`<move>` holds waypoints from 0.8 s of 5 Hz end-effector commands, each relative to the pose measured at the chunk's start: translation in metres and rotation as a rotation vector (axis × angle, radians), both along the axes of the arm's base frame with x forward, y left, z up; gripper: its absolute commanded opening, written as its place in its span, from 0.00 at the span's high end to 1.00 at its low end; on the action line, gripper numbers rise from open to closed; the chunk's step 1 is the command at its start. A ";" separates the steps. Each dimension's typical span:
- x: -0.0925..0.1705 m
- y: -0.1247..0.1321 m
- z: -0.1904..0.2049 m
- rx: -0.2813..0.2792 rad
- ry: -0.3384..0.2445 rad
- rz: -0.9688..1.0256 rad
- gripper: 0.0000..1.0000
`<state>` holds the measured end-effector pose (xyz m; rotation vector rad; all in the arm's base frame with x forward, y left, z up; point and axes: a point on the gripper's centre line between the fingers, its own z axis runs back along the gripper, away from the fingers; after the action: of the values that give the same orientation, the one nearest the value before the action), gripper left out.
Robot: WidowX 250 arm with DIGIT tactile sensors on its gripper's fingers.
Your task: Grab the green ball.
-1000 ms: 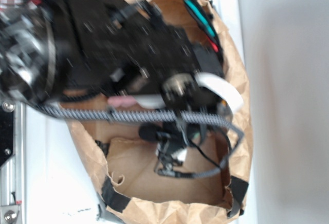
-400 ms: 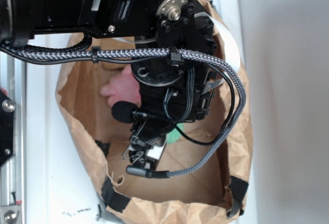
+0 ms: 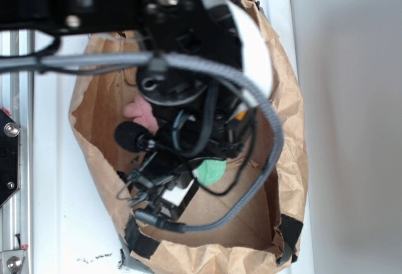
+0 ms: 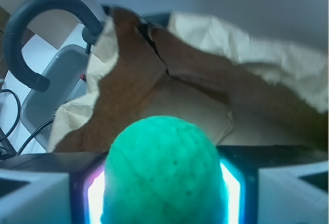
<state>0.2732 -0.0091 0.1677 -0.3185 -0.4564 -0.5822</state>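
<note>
The green ball [image 4: 163, 172] fills the lower middle of the wrist view, squeezed between the two glowing pads [image 4: 95, 197] of my gripper [image 4: 163, 203], which is shut on it. In the exterior view the green ball [image 3: 210, 171] peeks out below the black wrist, held above the floor of the brown paper bag [image 3: 289, 123]. My gripper [image 3: 202, 172] is mostly hidden under the arm and its cables there.
A pink plush bunny [image 3: 141, 114] lies in the bag's upper left, partly under the arm. The bag's crumpled walls [image 4: 128, 75] rise around the gripper. A braided cable [image 3: 251, 180] loops across the bag. A metal rail [image 3: 16, 161] runs down the left.
The arm has risen toward the camera and now looks larger and blurrier. The green ball shows more plainly beneath the wrist, lifted with the gripper.
</note>
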 end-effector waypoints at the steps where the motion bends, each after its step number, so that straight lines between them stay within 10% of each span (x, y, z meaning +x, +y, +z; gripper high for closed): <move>1: -0.002 -0.007 0.015 0.038 -0.167 -0.049 1.00; 4: 0.009 -0.018 0.001 0.139 -0.239 -0.062 1.00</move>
<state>0.2809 -0.0196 0.1533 -0.1626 -0.5828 -0.6877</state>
